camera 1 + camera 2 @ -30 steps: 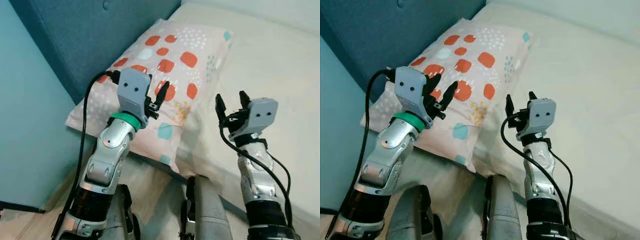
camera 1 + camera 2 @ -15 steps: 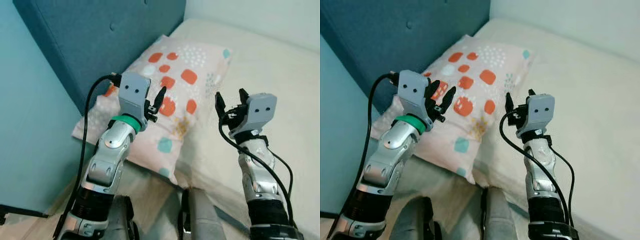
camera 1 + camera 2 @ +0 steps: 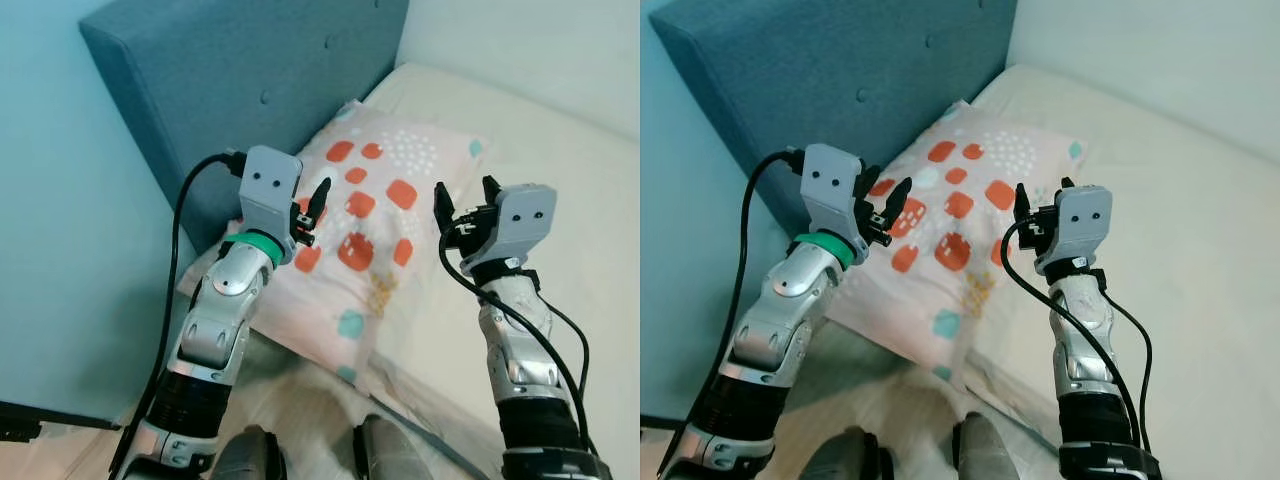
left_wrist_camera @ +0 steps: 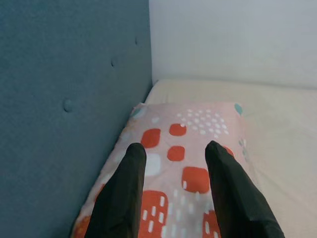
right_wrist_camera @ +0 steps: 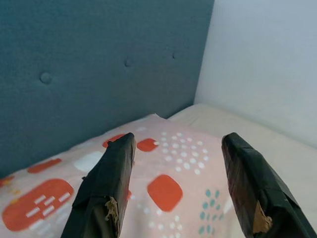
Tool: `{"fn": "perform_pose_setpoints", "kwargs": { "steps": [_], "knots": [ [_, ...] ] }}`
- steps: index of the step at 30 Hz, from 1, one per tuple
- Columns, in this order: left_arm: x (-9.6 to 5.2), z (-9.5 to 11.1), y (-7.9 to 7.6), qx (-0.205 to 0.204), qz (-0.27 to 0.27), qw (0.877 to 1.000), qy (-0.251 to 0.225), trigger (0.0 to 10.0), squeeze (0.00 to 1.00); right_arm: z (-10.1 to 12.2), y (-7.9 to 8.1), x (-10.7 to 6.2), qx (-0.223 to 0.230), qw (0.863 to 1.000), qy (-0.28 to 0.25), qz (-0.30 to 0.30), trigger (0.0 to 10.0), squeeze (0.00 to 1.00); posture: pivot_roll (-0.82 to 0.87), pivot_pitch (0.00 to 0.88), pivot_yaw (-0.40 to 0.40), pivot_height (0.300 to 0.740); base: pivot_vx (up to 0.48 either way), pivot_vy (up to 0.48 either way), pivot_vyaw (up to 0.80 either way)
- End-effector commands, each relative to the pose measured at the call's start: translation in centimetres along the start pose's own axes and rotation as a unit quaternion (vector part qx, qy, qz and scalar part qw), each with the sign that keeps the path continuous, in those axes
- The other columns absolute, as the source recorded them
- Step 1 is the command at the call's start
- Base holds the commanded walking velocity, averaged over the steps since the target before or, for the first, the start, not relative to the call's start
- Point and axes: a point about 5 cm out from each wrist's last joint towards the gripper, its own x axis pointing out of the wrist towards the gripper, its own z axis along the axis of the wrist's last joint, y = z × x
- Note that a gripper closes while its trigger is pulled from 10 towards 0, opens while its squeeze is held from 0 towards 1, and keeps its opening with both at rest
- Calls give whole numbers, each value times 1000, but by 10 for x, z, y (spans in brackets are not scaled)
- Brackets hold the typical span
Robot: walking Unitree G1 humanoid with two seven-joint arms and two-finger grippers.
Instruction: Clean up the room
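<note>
A pink pillow (image 3: 372, 225) with orange, white and teal patches lies at the head of a cream bed (image 3: 570, 140), against the blue padded headboard (image 3: 250, 80). My left gripper (image 3: 888, 188) is raised above the pillow's left part, open, holding nothing. My right gripper (image 3: 465, 190) is raised over the pillow's right edge, open and also empty. In the left wrist view the left gripper (image 4: 173, 148) points along the pillow (image 4: 190, 129) toward the far wall. In the right wrist view the right gripper (image 5: 178, 141) looks over the pillow (image 5: 163, 191) at the headboard (image 5: 89, 64).
A teal wall (image 3: 60, 250) runs along my left, close to the headboard's end. A white wall (image 3: 520, 40) stands behind the bed. The bed's near edge and my own legs (image 3: 385, 455) are at the bottom of the eye views.
The whole picture has shifted, so the camera has moved: more of the headboard and its top edge show now. Both grippers stay raised and open. The pillow lies where it was.
</note>
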Motion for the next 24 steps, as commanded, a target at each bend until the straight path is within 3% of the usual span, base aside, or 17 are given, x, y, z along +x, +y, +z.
{"fn": "perform_pose_setpoints", "kwargs": {
  "steps": [1,8,13,24],
  "knots": [
    [0,-6,-1,-2,1,1000,14,10000,0,-2,-2,-2,-3,1000,6,-5,10000,0,-75,46,32,740,0,0,0],
    [2,-10,-2,-11,4,999,38,10000,0,-2,-3,1,1,1000,8,-24,10000,0,-73,39,34,740,0,0,0],
    [4,-12,-4,-12,0,999,48,10000,0,-6,3,3,27,999,16,-29,10000,0,-72,36,34,740,0,0,0],
    [5,-11,-6,-9,-12,999,42,10000,0,-5,3,6,41,999,17,-30,10000,0,-70,33,32,740,0,0,-677]
  ]
}}
